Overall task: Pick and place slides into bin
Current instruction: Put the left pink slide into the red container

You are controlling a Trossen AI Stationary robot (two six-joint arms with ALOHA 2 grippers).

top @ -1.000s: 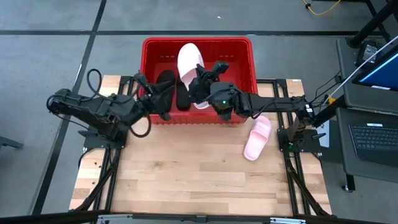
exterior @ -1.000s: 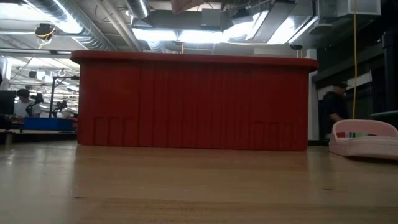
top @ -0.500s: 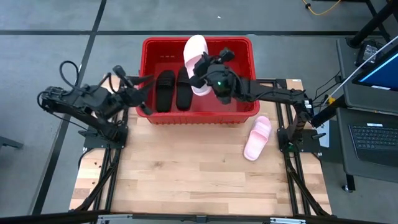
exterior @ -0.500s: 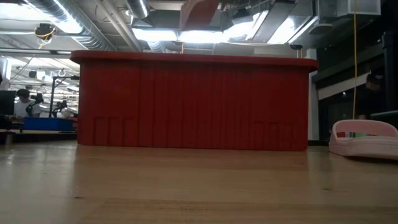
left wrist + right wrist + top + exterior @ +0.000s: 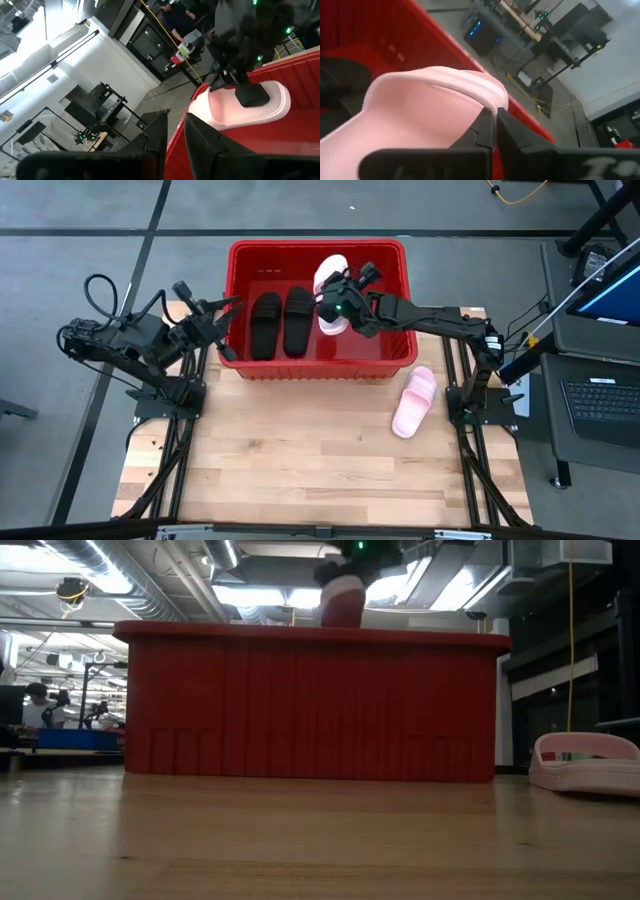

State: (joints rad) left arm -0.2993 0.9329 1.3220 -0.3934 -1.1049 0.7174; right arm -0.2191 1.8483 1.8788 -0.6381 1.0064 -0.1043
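Pink slide (image 5: 331, 280) lowered into bin (image 5: 240, 255), upright, right tool (image 5: 334, 302) pinching it, left tool (image 5: 215, 318) spread.

So the bin (image 5: 318, 365) sits at the table's (image 5: 300, 470) far edge. Inside it, two slides (image 5: 282, 323) lie side by side (left half), a third slide (image 5: 330, 285) is right of them, and a fourth slide (image 5: 413, 401) lies on the table off the bin's near right corner.

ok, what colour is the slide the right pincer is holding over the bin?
Pale pink slide, clearest in the right wrist view.
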